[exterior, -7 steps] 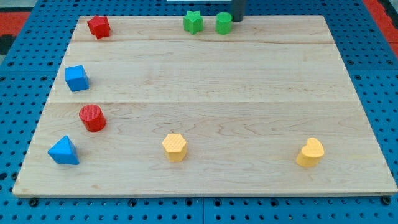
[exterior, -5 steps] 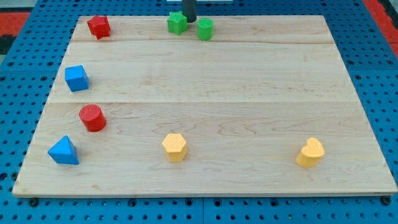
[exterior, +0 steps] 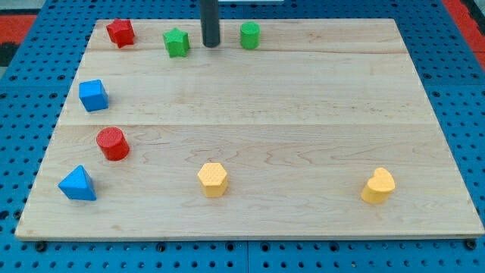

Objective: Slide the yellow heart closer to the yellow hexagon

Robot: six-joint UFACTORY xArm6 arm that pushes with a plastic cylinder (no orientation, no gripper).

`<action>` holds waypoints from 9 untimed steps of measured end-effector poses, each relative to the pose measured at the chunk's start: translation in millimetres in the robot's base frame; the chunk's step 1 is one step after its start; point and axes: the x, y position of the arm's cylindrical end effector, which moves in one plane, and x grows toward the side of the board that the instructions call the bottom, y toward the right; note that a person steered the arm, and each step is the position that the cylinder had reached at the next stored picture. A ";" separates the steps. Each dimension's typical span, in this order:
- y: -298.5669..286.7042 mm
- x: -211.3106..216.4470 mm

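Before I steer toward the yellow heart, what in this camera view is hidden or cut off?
- The rod above my tip: cut off by the view's top, so the arm is unseen.
- Board behind the rod: a strip between green star and green cylinder is covered.
- Yellow heart and yellow hexagon: their far sides face away.

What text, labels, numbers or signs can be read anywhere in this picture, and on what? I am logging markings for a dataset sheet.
None: no readable text, number, brand or sign shows anywhere.
The wooden board bears only grain lines.
The blue perforated base shows only holes.
The coloured blocks, such as the yellow heart block and the yellow hexagon block, are plain.
My tip, between the two green blocks at the view's top, is on an unmarked dark rod.
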 end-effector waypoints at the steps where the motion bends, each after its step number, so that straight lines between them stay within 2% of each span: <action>1: -56.2 0.8; 2: -97.6 29.9; 4: -102.7 134.9; 5: -94.7 94.2; 6: -59.7 129.2; 8: -103.4 253.3; 9: -99.2 243.7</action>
